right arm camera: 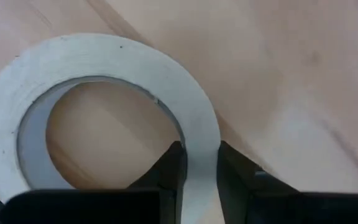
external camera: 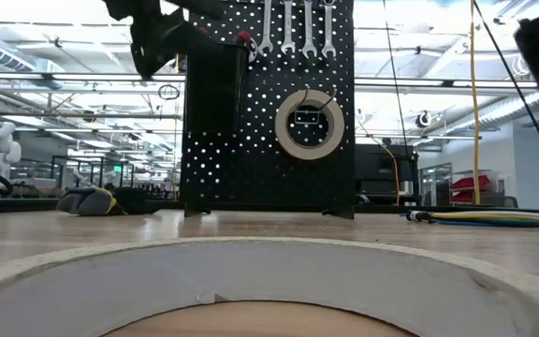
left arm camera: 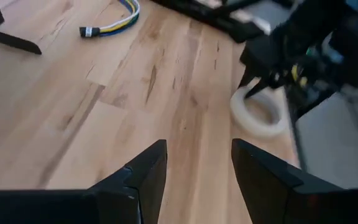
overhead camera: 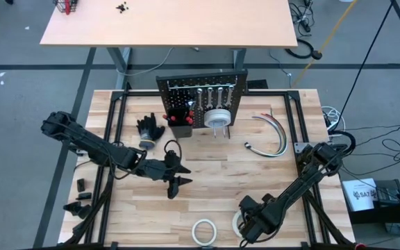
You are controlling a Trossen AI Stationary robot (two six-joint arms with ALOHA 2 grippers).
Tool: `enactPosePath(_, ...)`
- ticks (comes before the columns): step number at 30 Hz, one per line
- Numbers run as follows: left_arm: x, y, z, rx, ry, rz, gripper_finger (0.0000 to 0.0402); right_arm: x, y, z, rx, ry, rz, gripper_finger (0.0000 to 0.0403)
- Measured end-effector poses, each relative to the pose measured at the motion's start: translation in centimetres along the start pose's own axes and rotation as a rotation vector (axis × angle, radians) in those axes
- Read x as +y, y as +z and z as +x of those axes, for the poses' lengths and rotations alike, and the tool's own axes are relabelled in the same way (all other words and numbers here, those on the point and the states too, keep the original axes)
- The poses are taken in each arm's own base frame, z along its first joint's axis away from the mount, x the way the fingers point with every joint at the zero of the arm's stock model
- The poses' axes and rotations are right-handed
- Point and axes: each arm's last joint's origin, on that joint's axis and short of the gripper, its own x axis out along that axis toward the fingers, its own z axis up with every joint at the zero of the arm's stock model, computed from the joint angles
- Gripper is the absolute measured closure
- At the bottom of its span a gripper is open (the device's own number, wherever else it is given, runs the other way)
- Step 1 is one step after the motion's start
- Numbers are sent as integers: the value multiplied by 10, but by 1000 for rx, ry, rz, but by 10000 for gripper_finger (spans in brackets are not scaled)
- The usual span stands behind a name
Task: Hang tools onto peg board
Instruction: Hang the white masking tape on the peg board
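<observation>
Gripping the wall of a white tape roll [right arm camera: 104,93], the right claw [right arm camera: 199,171] is sitting low at the near right part of the table [overhead camera: 269,173], one finger inside the ring and one outside, pressed against the band. That roll is lying flat on the wood. A second tape roll [overhead camera: 203,231] is lying flat near the front edge, just left of the first. The left claw [left arm camera: 197,168] is hovering over bare wood around the middle of the table, its fingers standing apart and holding nothing. The peg board [overhead camera: 201,99] is standing upright at the far side, carrying four wrenches [external camera: 287,26] along its top and another tape roll [external camera: 309,123] hanging below them. Black gloves [overhead camera: 149,129] are lying left of the board, and curved hoses [overhead camera: 273,135] are lying to its right.
</observation>
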Motion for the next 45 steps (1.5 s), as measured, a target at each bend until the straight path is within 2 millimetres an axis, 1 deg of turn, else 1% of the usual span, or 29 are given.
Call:
enactPosePath(2,0,2,0,-20,5,-104,219,-1,2,-4,-39,10,-25,346)
enactPosePath(6,3,5,1,-54,20,-375,219,-7,11,-17,-155,2,-4,346)
enactPosePath(8,4,6,1,-58,13,-455,219,-11,18,-24,-229,-5,6,346)
enactPosePath(12,4,6,2,-30,-14,-620,219,-18,34,-39,-385,-7,38,346)
enactPosePath(16,3,2,12,24,-52,-730,219,-20,59,-51,-444,31,28,346)
enactPosePath(19,0,0,24,18,-105,-767,219,-15,78,-56,-505,90,-15,346)
enactPosePath(22,-3,-3,40,-5,-151,-778,219,-11,96,-60,-528,132,-66,346)
enactPosePath(25,-1,-7,52,5,-178,-815,219,-11,106,-60,-545,141,-96,346)
enactPosePath(28,4,-14,62,37,-147,-831,219,-11,111,-61,-551,137,-117,346)
enactPosePath(33,7,-17,67,45,-130,-832,219,-12,120,-61,-561,137,-138,346)
enactPosePath(37,8,-12,67,17,-154,-840,219,-15,129,-61,-562,122,-128,346)
enactPosePath(45,16,-11,69,22,-119,-825,219,-20,145,-61,-571,105,-107,346)
